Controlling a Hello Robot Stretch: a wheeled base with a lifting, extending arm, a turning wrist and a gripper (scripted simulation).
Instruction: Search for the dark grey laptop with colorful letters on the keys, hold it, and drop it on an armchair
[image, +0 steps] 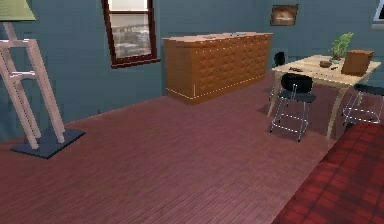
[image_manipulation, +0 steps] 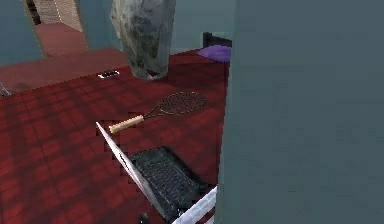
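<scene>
One dark laptop lay open on the red cover, low in the arm side view and just left of a blue-grey wall. We could make out a dark keyboard and a pale edge along the lid. The colours of the key letters were too small to tell, so we took it for the task's thing on shape and shade alone. Its long axis ran slantwise, from the view's upper left down toward the lower right, with the lid along the left flank. A racket lay just beyond it, its handle end near the lid's far corner. Farther out stood a pale grey draped shape and a purple cushion.

Of the gripper's state we could tell nothing. We judged that the laptop lay on the arm's side, near the robot and somewhat toward the view's left of where the arm would rise. The coming move would then turn on a small shift of the base to line the arm up, followed by a short reach. The wall close on the right left little room.
</scene>
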